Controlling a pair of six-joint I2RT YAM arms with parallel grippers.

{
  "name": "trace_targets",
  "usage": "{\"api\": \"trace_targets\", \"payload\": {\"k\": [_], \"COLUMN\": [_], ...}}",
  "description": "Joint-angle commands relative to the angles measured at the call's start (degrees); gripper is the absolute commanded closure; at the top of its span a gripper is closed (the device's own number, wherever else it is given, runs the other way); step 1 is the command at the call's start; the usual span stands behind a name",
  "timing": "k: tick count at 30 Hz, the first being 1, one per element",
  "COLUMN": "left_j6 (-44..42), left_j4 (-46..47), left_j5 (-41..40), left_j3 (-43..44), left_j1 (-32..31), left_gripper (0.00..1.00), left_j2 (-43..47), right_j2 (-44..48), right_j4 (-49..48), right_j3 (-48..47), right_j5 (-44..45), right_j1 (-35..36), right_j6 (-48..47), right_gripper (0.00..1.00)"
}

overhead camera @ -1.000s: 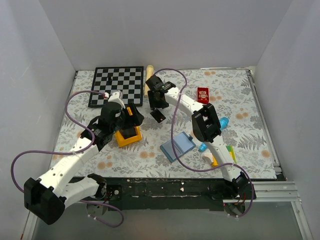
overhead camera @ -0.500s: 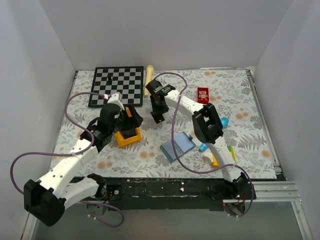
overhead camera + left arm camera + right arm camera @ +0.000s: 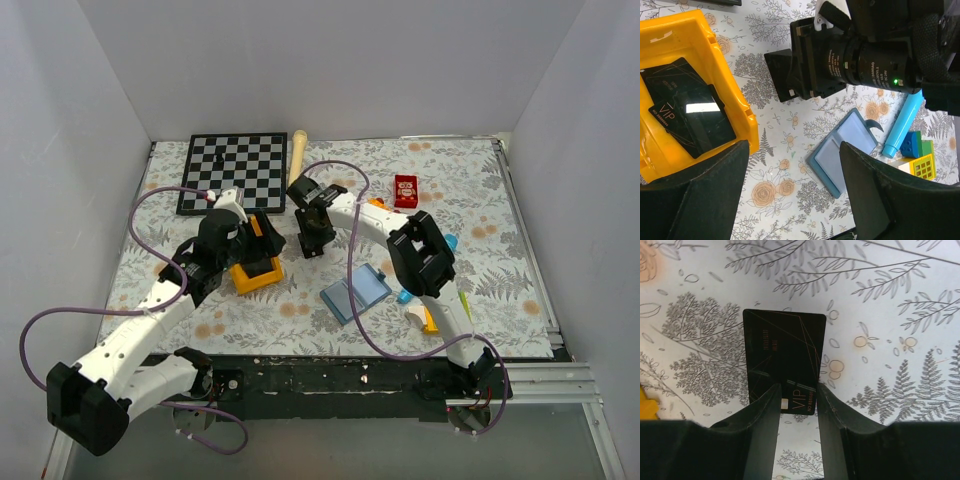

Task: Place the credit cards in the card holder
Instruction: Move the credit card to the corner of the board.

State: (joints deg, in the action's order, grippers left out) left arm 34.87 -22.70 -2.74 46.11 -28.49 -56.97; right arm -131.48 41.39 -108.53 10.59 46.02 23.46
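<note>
One black credit card (image 3: pixel 785 345) lies flat on the floral table, also seen as a dark slab (image 3: pixel 779 75) in the left wrist view. My right gripper (image 3: pixel 799 390) (image 3: pixel 310 240) is down over the card's near end. Its jaws are partly open, with the left finger (image 3: pixel 760 410) overlapping the card and the right finger along its right edge. Two more black cards (image 3: pixel 690 115) lie overlapped in a yellow bin (image 3: pixel 730 85). The card holder (image 3: pixel 355 292) (image 3: pixel 842 152) lies open and flat. My left gripper (image 3: pixel 795 200) (image 3: pixel 262 240) hovers open and empty between the bin and the holder.
A chessboard (image 3: pixel 233 170) and a wooden stick (image 3: pixel 297 155) are at the back left. A small red box (image 3: pixel 405 190) sits at the back right. A bright blue tube (image 3: pixel 902 122) and coloured blocks (image 3: pixel 917 160) lie just right of the holder. White walls enclose the table.
My right gripper has come down and nearer onto the black card on the table, and its jaws have narrowed. The left arm has hardly moved.
</note>
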Motion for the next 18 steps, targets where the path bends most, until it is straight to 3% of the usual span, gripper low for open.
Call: {"api": "trace_targets", "payload": {"k": [1,18], "left_j6": [-0.6,-0.3], "left_j4": [-0.6,-2.0], "left_j5": [0.6,-1.1], "left_j3": [-0.4,-0.7], "left_j1": [0.5,0.8], "left_gripper": [0.27,0.27], "left_j2": [1.9,3.7], "right_j2": [-0.4,6.0], "right_j4": [1.9,-1.2], "right_j3": [2.8,18.7], "right_j5": [-1.2,-0.3], "right_j1": [2.0,11.2], "right_j6": [-0.2,2.6], "right_gripper": [0.58,0.62]}}
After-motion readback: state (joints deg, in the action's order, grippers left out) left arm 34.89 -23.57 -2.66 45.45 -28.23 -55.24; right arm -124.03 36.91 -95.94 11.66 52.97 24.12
